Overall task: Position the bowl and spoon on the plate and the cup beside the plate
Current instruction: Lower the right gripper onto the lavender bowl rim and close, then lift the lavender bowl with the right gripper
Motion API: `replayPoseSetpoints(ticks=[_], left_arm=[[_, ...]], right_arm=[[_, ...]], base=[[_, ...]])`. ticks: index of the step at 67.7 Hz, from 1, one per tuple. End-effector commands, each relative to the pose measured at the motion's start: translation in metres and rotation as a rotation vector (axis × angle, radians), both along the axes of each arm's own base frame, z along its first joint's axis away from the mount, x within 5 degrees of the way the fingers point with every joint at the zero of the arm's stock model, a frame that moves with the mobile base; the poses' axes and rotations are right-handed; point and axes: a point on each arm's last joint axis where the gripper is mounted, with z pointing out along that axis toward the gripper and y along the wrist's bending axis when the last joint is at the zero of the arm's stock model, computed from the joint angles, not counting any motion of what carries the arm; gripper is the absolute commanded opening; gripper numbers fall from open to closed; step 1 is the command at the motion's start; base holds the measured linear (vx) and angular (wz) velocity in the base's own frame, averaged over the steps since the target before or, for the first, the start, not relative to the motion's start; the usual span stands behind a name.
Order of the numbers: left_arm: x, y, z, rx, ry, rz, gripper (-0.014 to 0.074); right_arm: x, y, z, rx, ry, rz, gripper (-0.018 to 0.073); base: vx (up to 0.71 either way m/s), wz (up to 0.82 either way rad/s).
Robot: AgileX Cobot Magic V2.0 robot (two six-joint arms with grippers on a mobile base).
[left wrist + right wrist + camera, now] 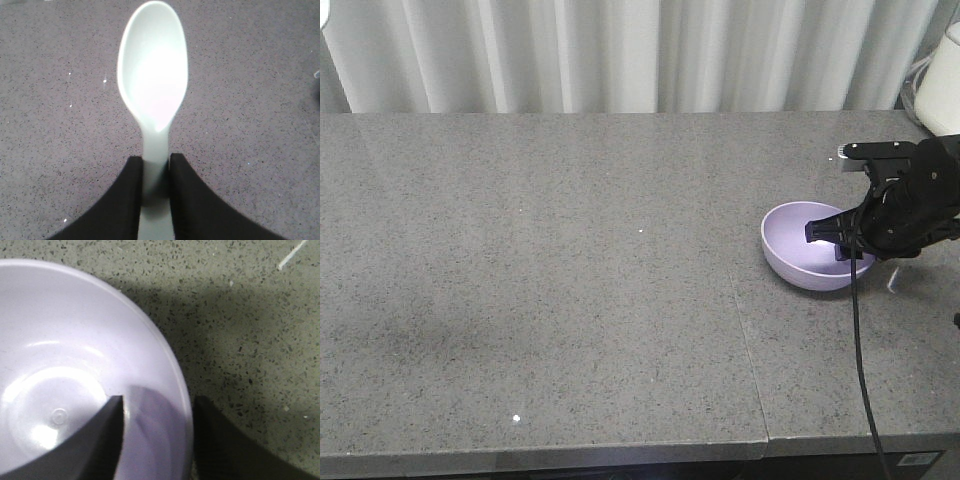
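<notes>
Bowl first: the bowl (800, 258) sits upright on the table (570, 260), hollow up, with the right arm (910, 205) close against its right side. That arm's jaws stand astride the bowl's wall. One finger (107, 440) reaches down inside the hollow and the other is outside the rim, so the wall runs between them. They have not yet closed on it. A lift would turn on this: the wall lies squarely between the jaws, not beside them.

Away from the bowl and outside the front view, the left jaws pinch the handle of the spoon (152, 85) from both sides. Its long axis runs straight out from the jaws, with the scoop farthest away and facing up, over the table.

Neither plate nor cup shows in any view, so the bowl's destination cannot be placed. The right arm is plainly the one at the bowl, and lifting it looks like the step in hand. A white appliance (945, 80) stands behind the bowl, near the table's far edge.
</notes>
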Motion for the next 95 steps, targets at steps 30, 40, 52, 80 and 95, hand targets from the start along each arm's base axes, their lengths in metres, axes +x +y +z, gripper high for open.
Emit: replayPoseSetpoints(ticks=[30, 40, 52, 80, 95], left_arm=[[-0.011, 0.001, 0.016, -0.023, -0.078, -0.004, -0.0006], [-0.011, 0.001, 0.016, -0.023, -0.078, -0.004, -0.0006], [-0.011, 0.001, 0.016, -0.023, -0.078, -0.004, -0.0006], [-0.011, 0.001, 0.016, -0.023, -0.078, -0.004, -0.0006], [-0.011, 0.001, 0.016, -0.023, -0.078, -0.004, -0.0006]], right_arm=[[-0.007, -0.004, 0.049, -0.011, -0.138, 0.0, -0.0011], [-0.026, -0.004, 0.084, -0.008, -0.206, -0.005, -0.0011], [-0.065, -0.005, 0.137, -0.006, -0.306, -0.011, -0.0011], [-0.172, -0.007, 0.221, -0.001, -0.5, -0.027, -0.0011], [-0.192, -0.008, 0.232, -0.002, -0.547, -0.026, -0.0011]], base=[[0.0, 0.0], [0.0, 0.0], [0.0, 0.0], [0.0, 0.0], [0.0, 0.0]])
